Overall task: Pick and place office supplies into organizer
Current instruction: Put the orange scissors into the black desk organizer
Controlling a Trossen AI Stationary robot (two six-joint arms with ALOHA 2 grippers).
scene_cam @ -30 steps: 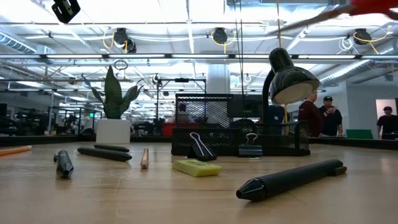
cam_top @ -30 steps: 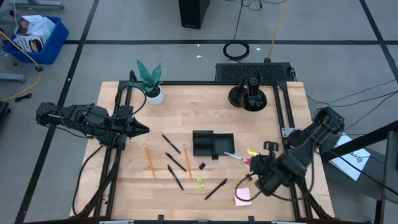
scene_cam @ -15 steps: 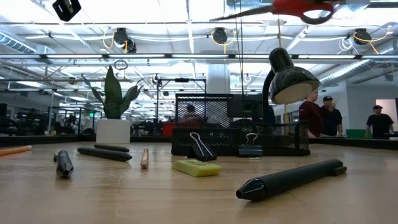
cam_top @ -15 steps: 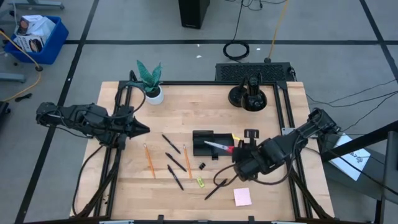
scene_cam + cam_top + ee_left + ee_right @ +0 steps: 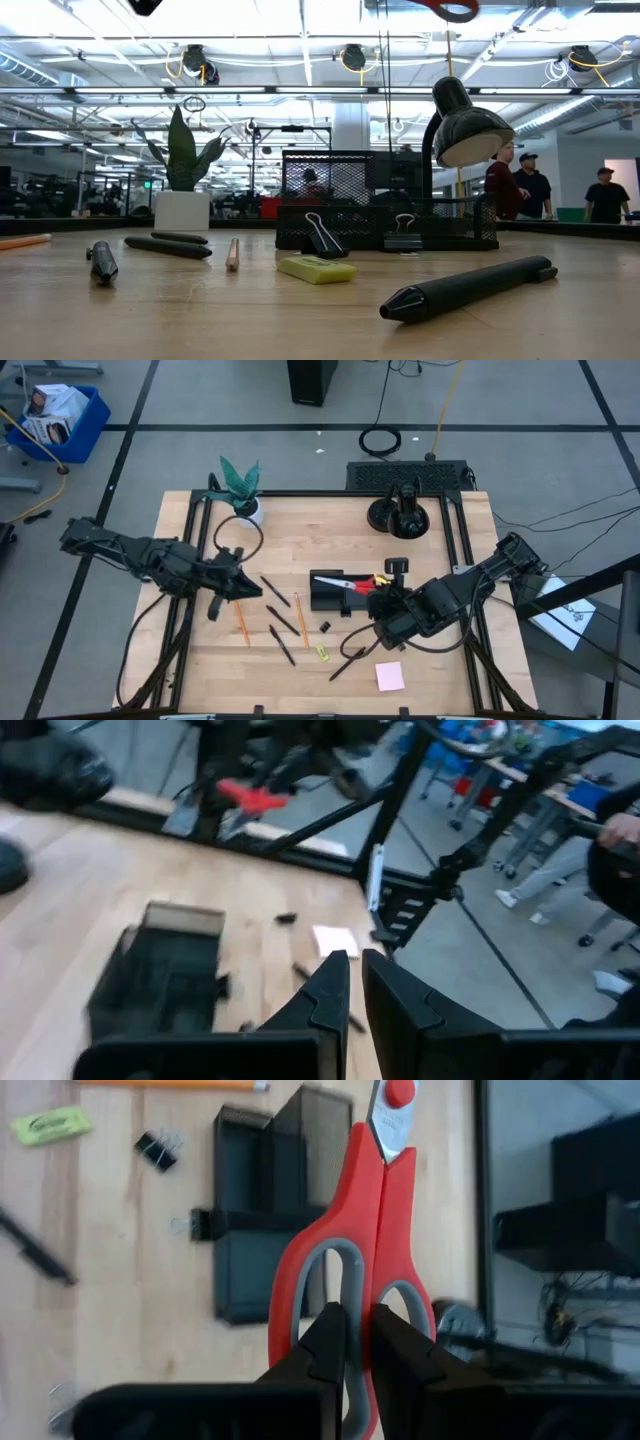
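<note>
The red-handled scissors [image 5: 352, 584] hang in the air above the black organizer [image 5: 330, 598], blades toward the table's left. My right gripper [image 5: 385, 602] is shut on them; the right wrist view shows the scissors [image 5: 372, 1230] over the organizer [image 5: 255, 1210]. My left gripper [image 5: 250, 590] hovers shut beside the pens [image 5: 275, 591] and touches nothing. Two orange pencils [image 5: 240, 618], black pens [image 5: 283, 622], a black clip [image 5: 325, 627], the yellow-green piece [image 5: 322, 652] and the pink pad [image 5: 390, 676] lie flat on the table. My right gripper pinches the scissors by their handles, on the inner bars where the two finger loops meet [image 5: 362, 1295]. One finger [image 5: 322, 1342] stands in each loop. It comes from the table's right, along the scissors. The scissors are lifted clear, roughly level, blades out ahead over the organizer.
A potted plant [image 5: 240, 490] stands at the far left and a round black stand [image 5: 400, 515] at the far right. In the low view a pen [image 5: 470, 285], the yellow-green piece [image 5: 315, 268] and a clip [image 5: 322, 237] lie before the organizer [image 5: 385, 200]. People stand in the room behind.
My right gripper has carried the scissors from the table's near right side toward the left and far edge, until they hang over the organizer. My left arm has swung from the left edge toward the table's middle, still moving near the pens and pencils.
</note>
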